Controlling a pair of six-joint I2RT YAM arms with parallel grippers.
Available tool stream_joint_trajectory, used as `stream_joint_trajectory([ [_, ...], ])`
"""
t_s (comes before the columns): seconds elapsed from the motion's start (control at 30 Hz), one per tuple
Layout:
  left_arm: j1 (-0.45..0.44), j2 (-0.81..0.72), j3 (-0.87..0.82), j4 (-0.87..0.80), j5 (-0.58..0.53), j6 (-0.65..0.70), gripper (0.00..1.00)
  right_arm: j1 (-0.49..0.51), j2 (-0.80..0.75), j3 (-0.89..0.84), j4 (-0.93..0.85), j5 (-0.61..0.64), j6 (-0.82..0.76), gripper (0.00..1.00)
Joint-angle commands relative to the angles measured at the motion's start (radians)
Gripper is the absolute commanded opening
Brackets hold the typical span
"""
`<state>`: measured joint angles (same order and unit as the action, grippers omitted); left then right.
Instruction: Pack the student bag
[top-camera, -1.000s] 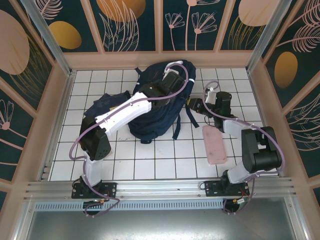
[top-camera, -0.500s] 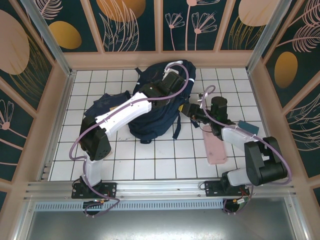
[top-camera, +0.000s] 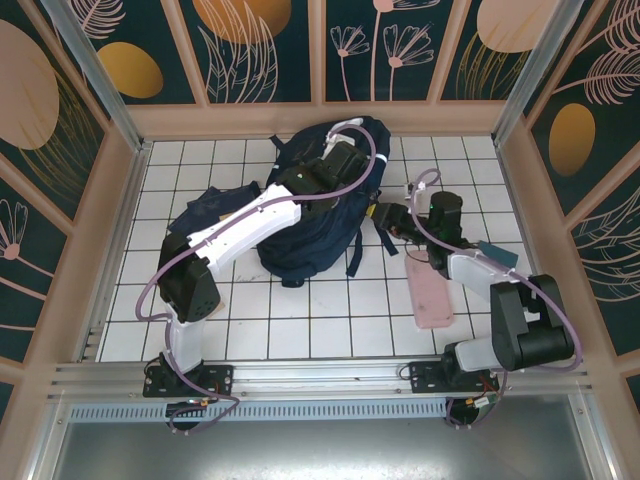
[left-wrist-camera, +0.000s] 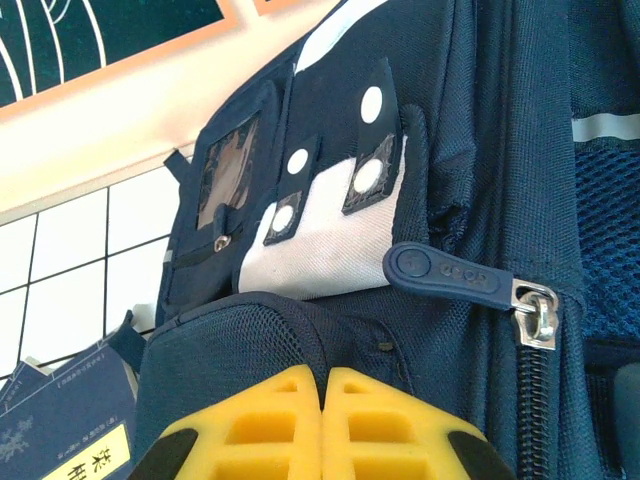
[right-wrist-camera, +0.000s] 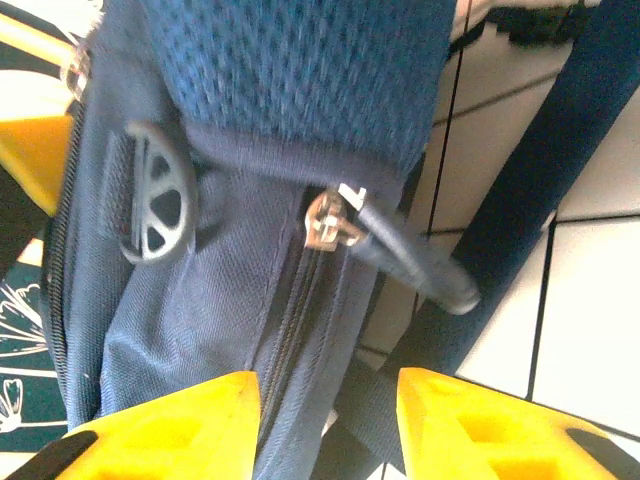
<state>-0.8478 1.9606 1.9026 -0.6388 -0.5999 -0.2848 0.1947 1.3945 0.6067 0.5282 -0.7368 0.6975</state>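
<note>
Left tool (left-wrist-camera: 322, 390) clenched, bag (left-wrist-camera: 480, 150) close ahead. Right tool (right-wrist-camera: 328, 390) released, straddling zip (right-wrist-camera: 293, 335); pull (right-wrist-camera: 420, 265) just ahead: advance, pinch squarely.

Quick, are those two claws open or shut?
Left claw: closed, tips against the student bag; whether it pinches anything, cannot tell.
Right claw: open, at the bag's zipper.

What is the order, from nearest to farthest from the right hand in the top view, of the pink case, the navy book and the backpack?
1. The backpack, directly left of the right hand.
2. The pink case, on the tiles toward the arm bases.
3. The navy book, far left, beyond the backpack.
</note>
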Motion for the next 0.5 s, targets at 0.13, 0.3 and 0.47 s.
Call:
stream_joint_trajectory([
  [0.13, 0.004, -0.095, 0.026, 0.107, -0.100, 0.023, 0.00, -0.041, 0.024, 0.085, -0.006, -0.143, -0.215, 0.48],
  [0.3, 0.008, -0.097, 0.028, 0.105, -0.087, 0.023, 0.00, -0.025, 0.061, 0.131, -0.025, -0.179, -0.259, 0.54],
  [0.47, 0.009, -0.096, 0.033, 0.103, -0.081, 0.024, 0.00, -0.023, 0.115, 0.169, -0.031, -0.129, -0.257, 0.64],
])
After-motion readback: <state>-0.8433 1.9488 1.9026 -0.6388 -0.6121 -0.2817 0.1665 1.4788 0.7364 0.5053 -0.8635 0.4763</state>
